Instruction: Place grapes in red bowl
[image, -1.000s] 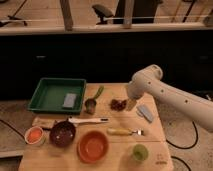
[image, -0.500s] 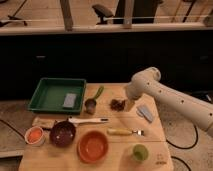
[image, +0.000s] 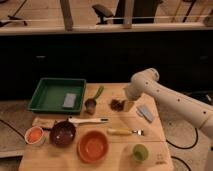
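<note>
**A:** Where does the red bowl (image: 93, 146) sit?

**B:** Well nearer the camera than the gripper (image: 128, 104), past the fork (image: 125, 132).

**A:** And the grapes (image: 117, 104)?

**B:** Just beside the gripper, on its side toward the metal cup (image: 90, 105). They're a dark, lumpy clump with no clear long axis.

**A:** Gripped?

**B:** Cannot tell (contact is unclear too).

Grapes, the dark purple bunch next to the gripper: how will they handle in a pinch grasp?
The lumpy dark reddish-purple grape bunch probably squashes or sheds berries under a hard squeeze. Its rounded berries may slip or roll if nudged. The gripper sits right beside it.
</note>
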